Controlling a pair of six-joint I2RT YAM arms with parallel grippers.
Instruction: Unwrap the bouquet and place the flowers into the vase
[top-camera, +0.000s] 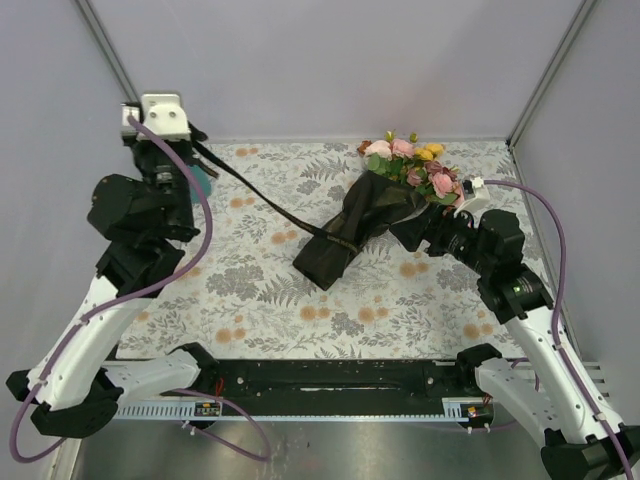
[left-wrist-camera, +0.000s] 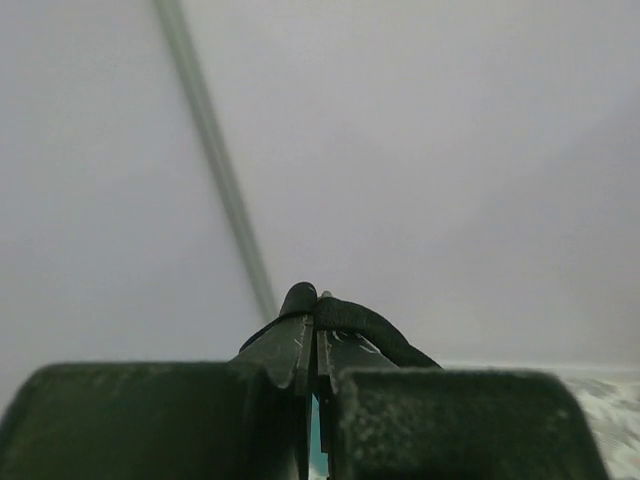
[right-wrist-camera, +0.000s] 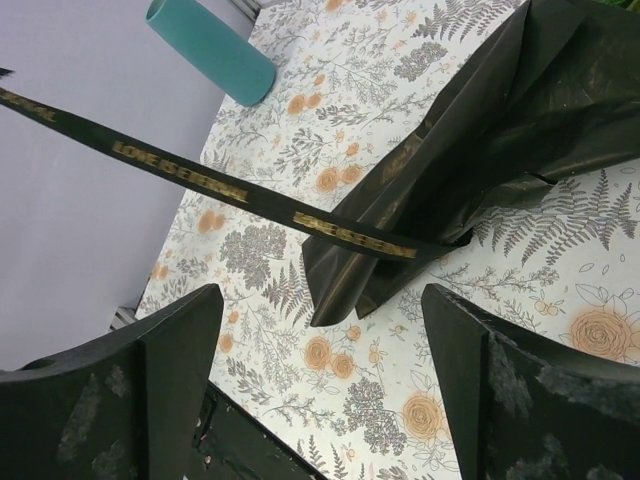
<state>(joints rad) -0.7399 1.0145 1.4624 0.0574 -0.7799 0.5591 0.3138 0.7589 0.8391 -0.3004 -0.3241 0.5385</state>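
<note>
Left gripper (left-wrist-camera: 312, 312), upper left of top view, pinching black ribbon (top-camera: 262, 196) between closed fingers. Ribbon stretching taut, diagonally down to bouquet (top-camera: 368, 216), lying centre-right on floral tablecloth (top-camera: 250, 290). Flowers (top-camera: 415, 162) poking out at wrap's upper end. Right gripper (right-wrist-camera: 322, 296) hovering just right of bouquet, fingers spread wide, gripping nothing. Teal vase (right-wrist-camera: 210, 48) sitting upper left, partly hidden behind left arm.

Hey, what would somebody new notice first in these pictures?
A black ribbon stretched tight over the floral tablecloth, from the shut left claw at far left to the bouquet. Its pink and yellow flowers lie far right, beside the open right claw.
</note>
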